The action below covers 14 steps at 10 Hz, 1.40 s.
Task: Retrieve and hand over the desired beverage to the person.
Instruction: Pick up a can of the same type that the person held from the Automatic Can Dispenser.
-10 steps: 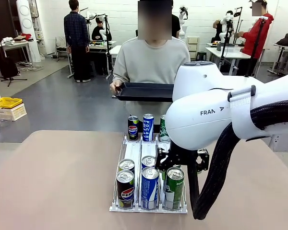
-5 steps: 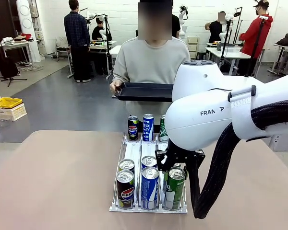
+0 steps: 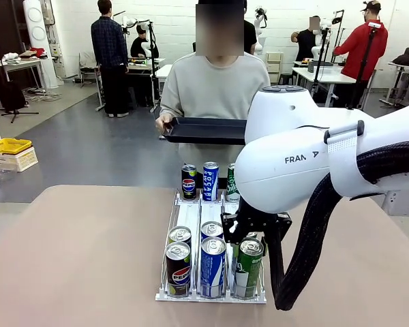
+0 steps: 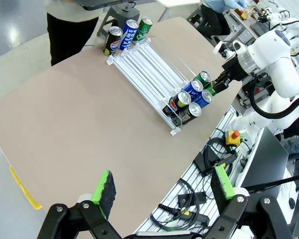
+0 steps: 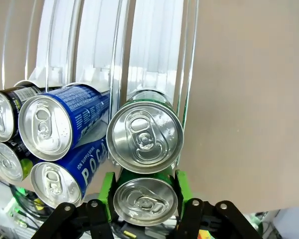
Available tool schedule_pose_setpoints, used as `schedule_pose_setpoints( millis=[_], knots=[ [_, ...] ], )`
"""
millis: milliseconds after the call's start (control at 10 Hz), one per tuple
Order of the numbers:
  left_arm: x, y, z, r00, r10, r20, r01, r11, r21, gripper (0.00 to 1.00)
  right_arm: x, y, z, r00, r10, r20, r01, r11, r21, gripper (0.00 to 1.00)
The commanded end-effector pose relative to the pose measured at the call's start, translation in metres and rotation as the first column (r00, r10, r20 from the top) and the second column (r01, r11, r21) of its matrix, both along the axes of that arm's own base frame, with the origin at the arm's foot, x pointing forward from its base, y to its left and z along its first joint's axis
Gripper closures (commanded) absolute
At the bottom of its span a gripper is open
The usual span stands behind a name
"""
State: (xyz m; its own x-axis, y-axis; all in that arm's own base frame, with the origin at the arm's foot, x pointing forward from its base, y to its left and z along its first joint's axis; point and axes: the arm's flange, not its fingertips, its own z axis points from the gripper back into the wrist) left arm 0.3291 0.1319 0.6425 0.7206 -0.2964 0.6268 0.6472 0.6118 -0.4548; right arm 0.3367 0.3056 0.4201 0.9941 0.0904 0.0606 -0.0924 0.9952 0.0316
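Right jaws pinch a green aluminium can point(image 5: 144, 201) at five o'clock in the clear plastic rack point(image 3: 189, 214); left jaws spread.

The tan surface point(image 3: 75, 259) had rounded corners. A clear three-lane rack point(image 3: 189, 214) lay directly on it, a little toward 3 o'clock from the middle, its lanes running from 6 to 12 o'clock. Cans point(image 3: 213, 267) crowded the lanes' 6 o'clock end, with a green can point(image 3: 248, 269) in the 3 o'clock lane. Three far cans point(image 3: 210, 178) stood upright at the 12 o'clock end; whether they stood on the rack or on the surface itself could not be told.
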Motion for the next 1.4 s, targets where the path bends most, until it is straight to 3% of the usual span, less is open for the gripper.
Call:
schedule_pose_setpoints(
  millis=[0, 100, 300, 700, 800, 1000, 1300],
  knots=[
    [0.001, 0.001, 0.001, 1.0, -0.016, 0.015, 0.017, 1.0, -0.016, 0.0, -0.012, 0.006, 0.015, 0.997, -0.072, -0.021, 0.072, 0.997, -0.013, 1.0],
    [0.001, 0.001, 0.001, 1.0, -0.016, 0.015, 0.017, 1.0, -0.016, 0.0, -0.027, 0.009, 0.042, 0.993, -0.115, -0.005, 0.115, 0.993, -0.041, 1.0],
    [0.001, 0.001, 0.001, 1.0, -0.016, 0.015, 0.017, 1.0, -0.016, 0.0, -0.054, 0.016, 0.11, 0.983, -0.147, 0.11, 0.155, 0.986, -0.067, 1.0],
    [0.001, 0.001, 0.001, 1.0, -0.016, 0.015, 0.017, 1.0, -0.016, 0.0, -0.072, 0.033, 0.26, 0.948, -0.214, 0.236, 0.223, 0.975, -0.011, 1.0],
    [0.001, 0.001, 0.001, 1.0, -0.016, 0.015, 0.017, 1.0, -0.016, 0.0, -0.064, 0.035, 0.295, 0.937, -0.23, 0.262, 0.233, 0.972, 0.02, 1.0],
    [0.001, 0.001, 0.001, 1.0, -0.016, 0.015, 0.017, 1.0, -0.016, 0.0, -0.031, 0.031, 0.327, 0.942, -0.227, 0.246, 0.219, 0.974, 0.058, 1.0],
    [0.001, 0.001, 0.001, 1.0, -0.016, 0.015, 0.017, 1.0, -0.016, 0.0, 0.05, 0.004, 0.329, 0.947, -0.239, 0.215, 0.22, 0.969, 0.11, 1.0]
  ],
)
